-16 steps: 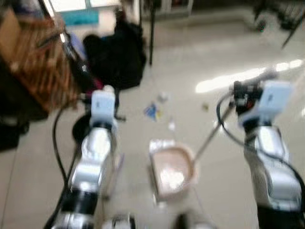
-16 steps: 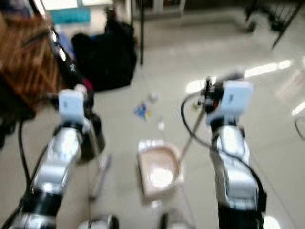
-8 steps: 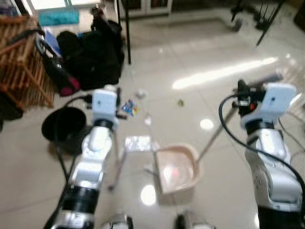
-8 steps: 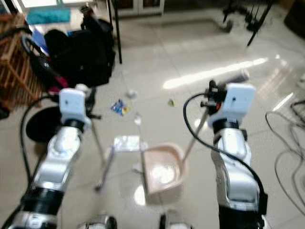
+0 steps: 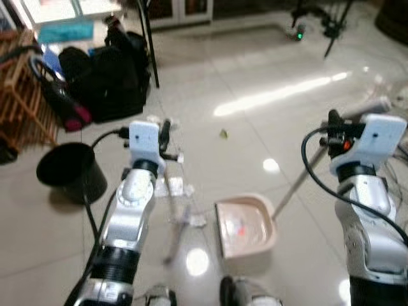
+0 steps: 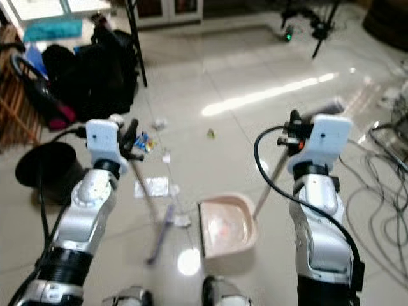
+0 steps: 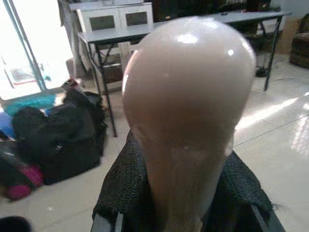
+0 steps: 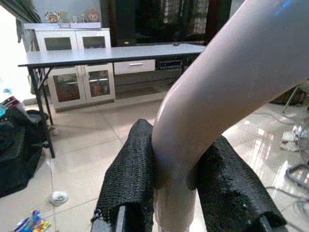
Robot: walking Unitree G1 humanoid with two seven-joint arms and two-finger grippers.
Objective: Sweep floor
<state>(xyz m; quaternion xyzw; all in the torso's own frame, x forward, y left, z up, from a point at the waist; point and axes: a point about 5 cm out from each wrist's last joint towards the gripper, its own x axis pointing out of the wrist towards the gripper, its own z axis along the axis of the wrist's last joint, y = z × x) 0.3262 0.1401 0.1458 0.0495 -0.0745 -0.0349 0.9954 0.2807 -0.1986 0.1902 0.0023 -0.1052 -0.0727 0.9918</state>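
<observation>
The broom (image 6: 156, 223) now lies farther toward the dustpan (image 6: 226, 231), its head beside the pan's open edge. The flat silver wrapper (image 6: 152, 187) now sits behind the broom rather than just ahead of the pan. The whole view has shifted with the camera.

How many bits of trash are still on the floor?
About 7: a clear wrapper, three white scraps, a colourful wrapper, a white wad and a green bit. The arms may hide more.

Pink dustpan (image 6: 227, 229) on tile floor (image 6: 210, 83), broom (image 6: 162, 220) to its left, black bin (image 6: 44, 169), litter (image 6: 145, 141) nr bags.
</observation>
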